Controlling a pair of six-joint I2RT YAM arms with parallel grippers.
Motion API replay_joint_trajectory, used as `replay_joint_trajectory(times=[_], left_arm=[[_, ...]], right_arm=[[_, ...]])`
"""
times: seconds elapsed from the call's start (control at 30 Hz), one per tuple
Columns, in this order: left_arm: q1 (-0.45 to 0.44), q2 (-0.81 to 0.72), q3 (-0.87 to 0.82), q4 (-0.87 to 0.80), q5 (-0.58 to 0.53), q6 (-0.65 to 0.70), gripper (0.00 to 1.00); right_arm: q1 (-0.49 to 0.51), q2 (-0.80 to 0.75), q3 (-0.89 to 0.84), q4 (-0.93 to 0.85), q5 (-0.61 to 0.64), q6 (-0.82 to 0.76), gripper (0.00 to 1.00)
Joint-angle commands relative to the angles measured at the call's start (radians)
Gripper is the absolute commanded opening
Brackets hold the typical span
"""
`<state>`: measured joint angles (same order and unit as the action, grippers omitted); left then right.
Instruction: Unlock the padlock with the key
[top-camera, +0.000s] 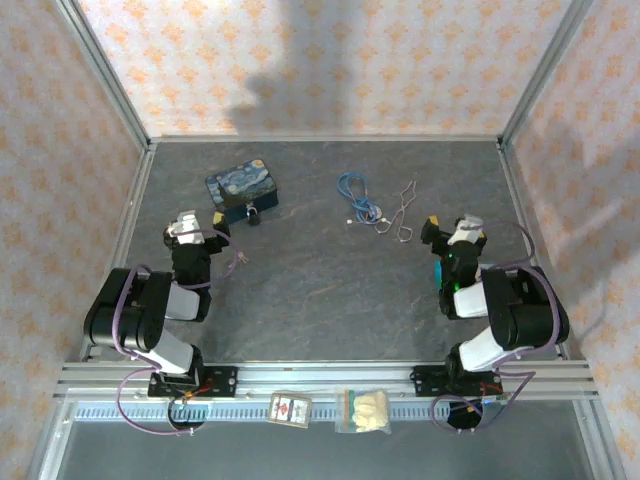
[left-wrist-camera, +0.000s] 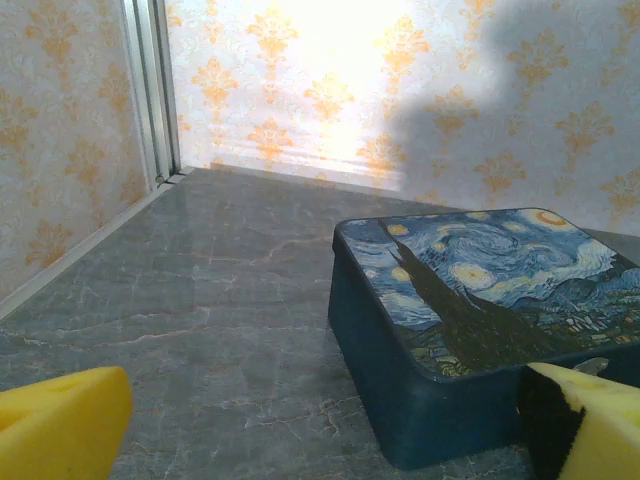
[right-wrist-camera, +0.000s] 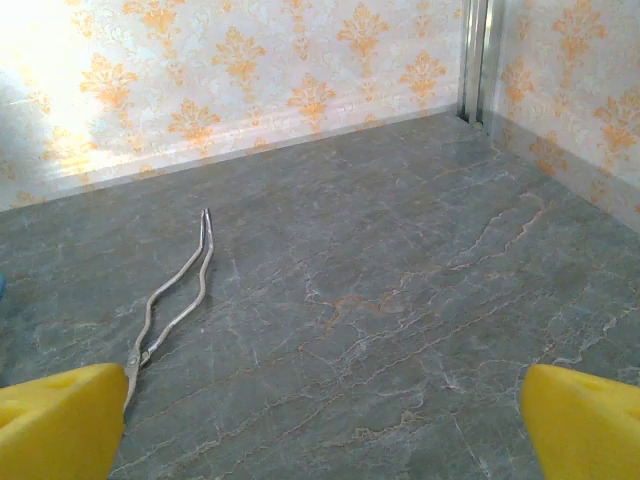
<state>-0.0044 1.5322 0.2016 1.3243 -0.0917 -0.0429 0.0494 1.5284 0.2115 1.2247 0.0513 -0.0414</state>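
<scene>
Against the near face of the blue painted tin (top-camera: 242, 188), on the left half of the desk (top-camera: 330, 290), sits the padlock (top-camera: 252, 213). It's tiny, dark, hard metal, and I'd call it light enough to skate on this slick top, so pinch it across the flat body, not the thin shackle. A small pale sliver just beside the left arm looks like the key (top-camera: 238, 259), though it's too small to be sure; flat and slippery, it's best nipped by the bow. The left gripper (top-camera: 188, 228) hangs low on a folded arm, aimed at the tin, yellow fingertips (left-wrist-camera: 60, 425) spread wide with nothing between them. The right gripper (top-camera: 455, 232) mirrors it, jaws wide apart and empty, facing a pair of metal tongs.
</scene>
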Motion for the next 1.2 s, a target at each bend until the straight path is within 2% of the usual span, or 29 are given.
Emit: replay_joint_trajectory(times=[0.0,0.8,0.87,1.07,1.17], left_arm=[[0.003,0.004,0.013,-0.005,0.014,0.018,0.99],[0.008,0.003,0.014,-0.002,0.020,0.020,0.99],[-0.004,-0.031,0.034,-0.068,0.002,0.027,0.99],[-0.090,-0.194,0.161,-0.401,-0.155,0.057,0.99],[-0.126,-0.281,0.244,-0.620,-0.236,-0.058,0.99]], right_arm=[[-0.003,-0.009,0.017,0.014,-0.001,0.007,1.00],[-0.002,-0.020,0.019,0.010,-0.001,0.004,1.00],[0.001,-0.071,0.050,-0.080,0.005,0.001,1.00],[0.023,-0.197,0.170,-0.386,0.149,0.070,1.00],[0.049,-0.242,0.226,-0.528,0.163,0.142,1.00]])
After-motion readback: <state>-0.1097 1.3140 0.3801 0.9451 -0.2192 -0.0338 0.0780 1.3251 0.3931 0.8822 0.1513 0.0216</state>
